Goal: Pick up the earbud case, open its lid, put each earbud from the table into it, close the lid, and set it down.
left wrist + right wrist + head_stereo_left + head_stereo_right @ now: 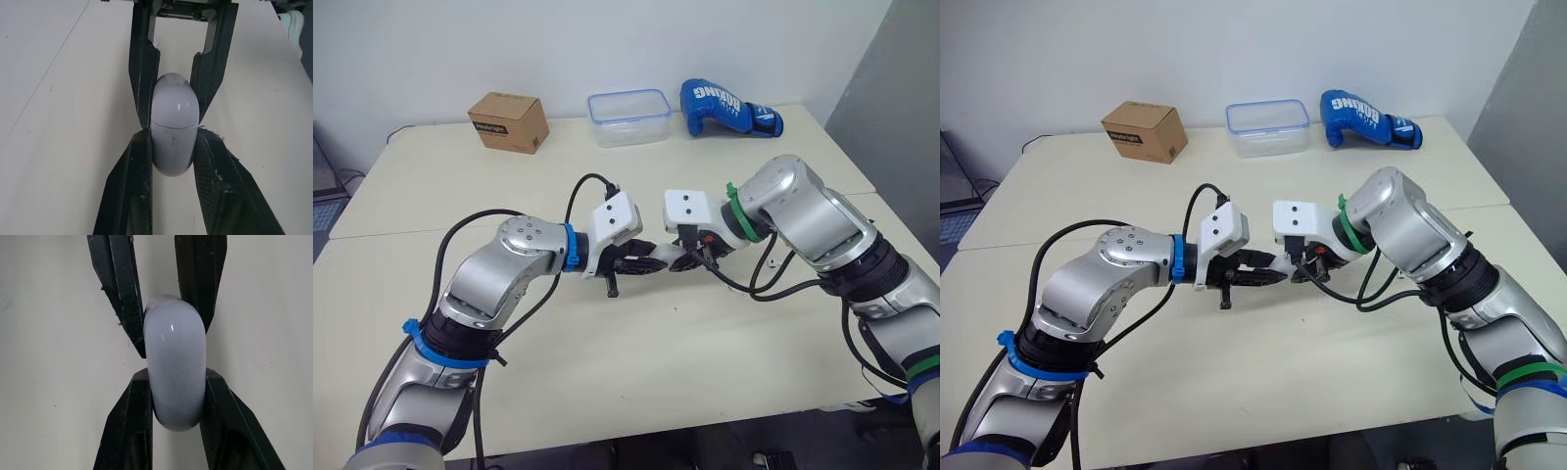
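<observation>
In the head view, the left gripper (641,264) and the right gripper (677,258) meet tip to tip over the middle of the table (607,362). Along the far edge stand a cardboard box (509,121), a clear plastic container (628,117) and a blue boxing glove (729,108), all well apart from the grippers.

In the left wrist view, the earbud case (173,132) sits between both pairs of fingers. The left gripper is closed on its lower half and the right gripper is closed on the rounded upper half. The seam is tight, so the lid is shut. A small pale thing (292,27) lies on the table; it may be an earbud, but I cannot say surely.

In the right wrist view, the case shows from its narrow side, clamped by both grippers.

I judge that the step in hand is handing the case from the right gripper to the left. The next move asks the left gripper to keep the case firm while the right one lets go and draws back.
</observation>
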